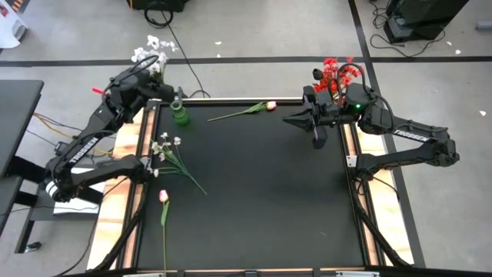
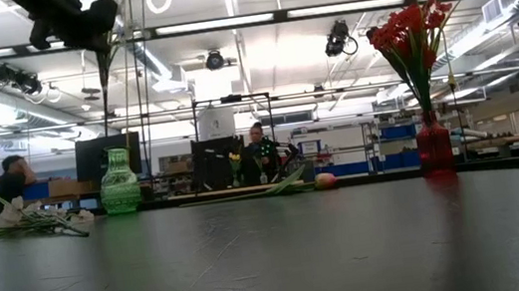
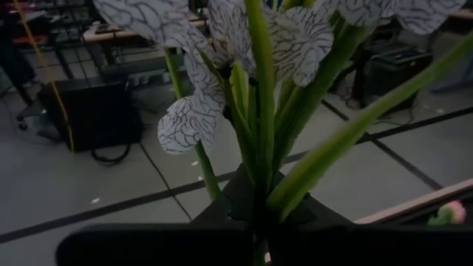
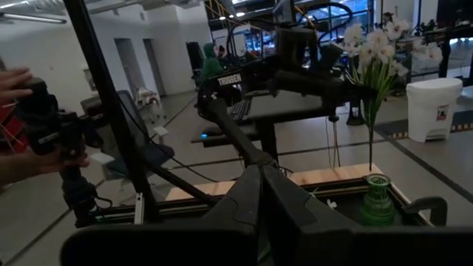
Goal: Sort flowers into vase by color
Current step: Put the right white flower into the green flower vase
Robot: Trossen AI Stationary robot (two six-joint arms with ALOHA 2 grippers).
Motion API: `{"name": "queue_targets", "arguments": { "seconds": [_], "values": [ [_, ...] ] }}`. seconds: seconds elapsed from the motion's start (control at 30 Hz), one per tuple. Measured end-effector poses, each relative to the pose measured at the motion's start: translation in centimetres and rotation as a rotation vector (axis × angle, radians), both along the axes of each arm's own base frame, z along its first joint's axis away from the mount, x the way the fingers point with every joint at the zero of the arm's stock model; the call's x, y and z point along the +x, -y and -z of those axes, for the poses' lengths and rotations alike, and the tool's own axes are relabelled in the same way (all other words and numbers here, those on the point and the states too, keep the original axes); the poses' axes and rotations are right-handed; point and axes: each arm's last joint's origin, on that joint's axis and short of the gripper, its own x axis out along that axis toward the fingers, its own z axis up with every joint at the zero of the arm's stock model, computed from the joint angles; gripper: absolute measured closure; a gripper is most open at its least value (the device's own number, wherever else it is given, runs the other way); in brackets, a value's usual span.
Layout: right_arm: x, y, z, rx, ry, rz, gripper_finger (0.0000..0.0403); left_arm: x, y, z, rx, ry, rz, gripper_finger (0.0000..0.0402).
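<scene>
At the bench's (image 1: 254, 192) far left corner, the left tool (image 1: 157, 75) is gripping a bunch of white flowers (image 1: 151, 52) by the stems, holding the blooms out past the bench edge over the grey floor. In the left wrist view the green stems (image 3: 260, 140) are running straight down between the dark fingers, which are closed on them. In the low view the stem ends are hanging just above the green vase (image 1: 180, 114), which is standing just inside that same corner, close to the far rim.

At the far right corner, the red vase (image 2: 433, 146) is standing at the bench edge with red flowers (image 1: 337, 71) already in it. The right tool (image 1: 316, 127) is hovering just beside it, over the black surface; in the right wrist view its fingers are meeting with nothing between them.

Three stems are lying loose on the bench. A pink bud (image 1: 270, 105) is lying along the far rim between the two vases. A white spray (image 1: 167, 145) is lying near the left edge, in front of the green vase. A second pink bud (image 1: 163, 196) is lying farther forward, also near the left edge, its stem reaching toward the near rim. The middle and right of the black surface are lying open.
</scene>
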Motion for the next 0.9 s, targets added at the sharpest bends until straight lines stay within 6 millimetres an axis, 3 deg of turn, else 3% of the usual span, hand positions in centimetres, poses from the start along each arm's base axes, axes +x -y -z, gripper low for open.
{"name": "queue_targets", "arguments": {
  "seconds": [0.7,0.9],
  "values": [
    [0.0,0.0,0.0,0.0,-0.001,0.0,0.0379,2.0,-2.4,1.5,-0.056,-0.009,0.005,0.0383],
    [0.0,0.0,0.0,0.0,-0.001,0.0,0.0379,1.9,-2.1,5.8,-0.067,0.063,-0.007,0.0383]
  ]
}}
